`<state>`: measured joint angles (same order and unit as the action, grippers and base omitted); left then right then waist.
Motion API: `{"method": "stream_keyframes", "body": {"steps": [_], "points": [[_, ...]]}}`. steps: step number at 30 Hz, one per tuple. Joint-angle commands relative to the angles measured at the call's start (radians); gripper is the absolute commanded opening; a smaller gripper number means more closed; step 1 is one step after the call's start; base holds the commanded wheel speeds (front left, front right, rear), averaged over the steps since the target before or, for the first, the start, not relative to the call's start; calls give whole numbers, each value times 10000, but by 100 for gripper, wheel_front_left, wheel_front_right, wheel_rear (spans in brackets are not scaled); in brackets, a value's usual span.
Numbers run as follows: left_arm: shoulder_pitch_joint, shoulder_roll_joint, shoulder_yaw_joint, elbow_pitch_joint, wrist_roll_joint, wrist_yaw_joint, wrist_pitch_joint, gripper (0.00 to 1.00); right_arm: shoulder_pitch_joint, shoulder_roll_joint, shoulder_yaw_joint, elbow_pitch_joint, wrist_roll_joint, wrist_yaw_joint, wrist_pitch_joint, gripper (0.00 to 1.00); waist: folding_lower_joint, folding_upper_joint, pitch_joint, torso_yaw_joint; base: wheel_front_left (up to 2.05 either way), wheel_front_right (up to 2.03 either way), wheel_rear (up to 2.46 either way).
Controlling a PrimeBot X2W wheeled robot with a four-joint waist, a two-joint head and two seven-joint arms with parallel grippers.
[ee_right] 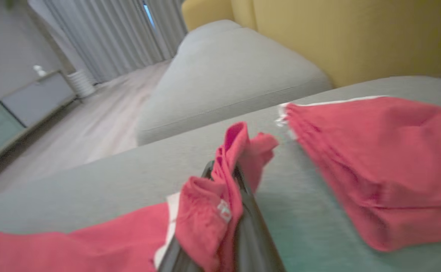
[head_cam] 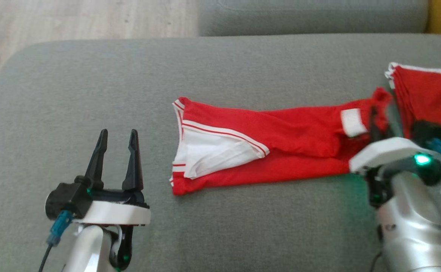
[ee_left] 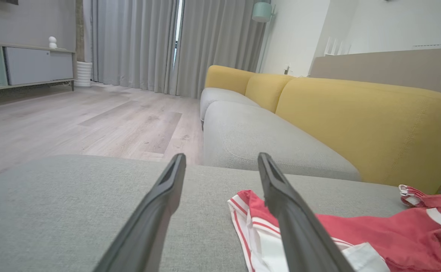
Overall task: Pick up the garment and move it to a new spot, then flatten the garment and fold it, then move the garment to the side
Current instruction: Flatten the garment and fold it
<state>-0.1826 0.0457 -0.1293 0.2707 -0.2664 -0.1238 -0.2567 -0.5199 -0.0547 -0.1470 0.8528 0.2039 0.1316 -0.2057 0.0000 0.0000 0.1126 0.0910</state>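
The garment (head_cam: 281,139) is a pair of red shorts with white trim, stretched out left to right across the middle of the grey cushion (head_cam: 92,87). Its white-lined leg opening faces left. My right gripper (head_cam: 377,115) is shut on the bunched right end of the garment (ee_right: 201,223), and red cloth is pinched between the dark fingers (ee_right: 250,226). My left gripper (head_cam: 117,132) stands open and empty at the lower left, a short way left of the shorts. In the left wrist view the garment (ee_left: 375,234) lies to the right of the open left gripper (ee_left: 220,158).
A stack of folded red clothes (head_cam: 428,90) sits at the cushion's right end, just beyond my right gripper, seen also as the stack (ee_right: 386,158). A yellow-backed sofa (ee_left: 356,113) stands behind, and wooden floor (head_cam: 73,19) lies past the far left edge.
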Motion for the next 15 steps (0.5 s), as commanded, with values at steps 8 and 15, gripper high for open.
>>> {"method": "stream_keyframes", "body": {"steps": [8, 15], "points": [[15, 46, 62, -216, -89, 13, -51, 100, -354, 43, 4062, -1286, 3550, -9, 369, 0, 0, 0, -600, 972, 0, 0, 0], [145, 46, -277, -80, -147, 52, -51, 100, -395, 44, 6403, -1389, 5328, -9, 362, 0, 0, 0, -874, 2049, 0, 0, 0]]}}
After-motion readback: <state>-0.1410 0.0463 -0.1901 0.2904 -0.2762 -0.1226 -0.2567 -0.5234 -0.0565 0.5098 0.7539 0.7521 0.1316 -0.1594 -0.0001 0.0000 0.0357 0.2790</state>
